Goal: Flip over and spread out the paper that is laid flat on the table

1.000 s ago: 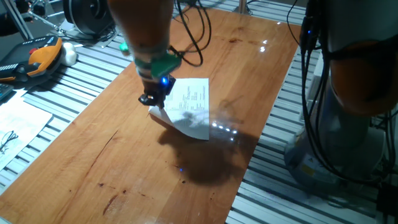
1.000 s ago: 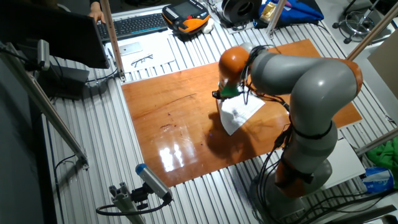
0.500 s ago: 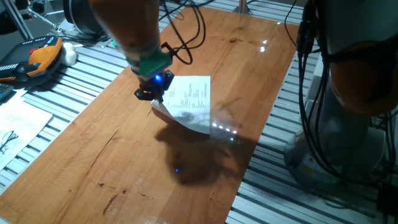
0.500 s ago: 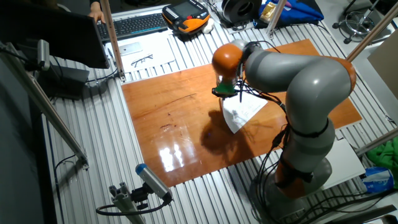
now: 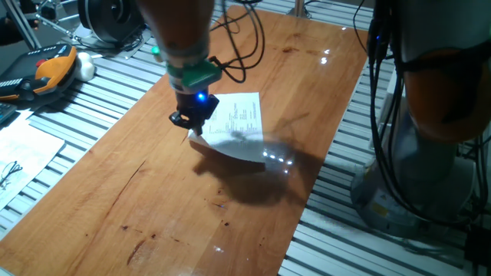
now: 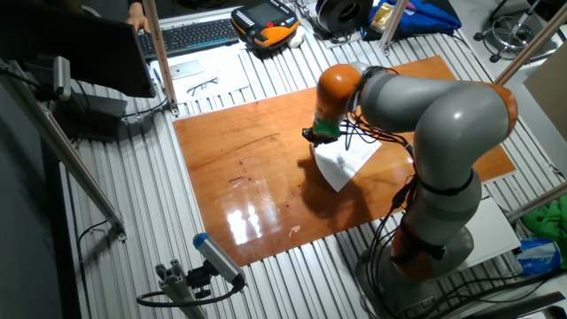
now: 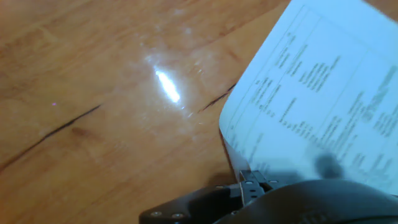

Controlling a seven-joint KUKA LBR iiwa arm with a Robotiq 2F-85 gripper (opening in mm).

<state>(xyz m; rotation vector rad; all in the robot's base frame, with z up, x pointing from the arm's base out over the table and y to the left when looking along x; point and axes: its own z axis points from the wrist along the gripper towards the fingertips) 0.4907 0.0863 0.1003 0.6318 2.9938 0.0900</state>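
Observation:
The paper (image 5: 236,123) lies on the table (image 5: 153,199) with its printed text face up. Its near left corner is lifted off the wood, so the white underside shows along the front edge. My gripper (image 5: 189,119) is at that lifted corner and looks shut on it, a blue light glowing above. In the other fixed view the gripper (image 6: 313,136) sits at the left edge of the paper (image 6: 347,159). In the hand view the printed paper (image 7: 317,93) fills the right side, reaching down to a dark finger (image 7: 205,208) over the table (image 7: 93,93).
Grey ribbed slats (image 5: 77,123) surround the board. A white sheet with glasses (image 5: 19,157) lies at the left, an orange-black device (image 5: 50,69) behind it. The robot base (image 5: 430,153) and cables stand at the right. A keyboard (image 6: 190,35) lies beyond the table.
The arm swung slightly left and then back right. The gripper stays at the paper's lifted corner, and the sheet has shifted a little to the right.

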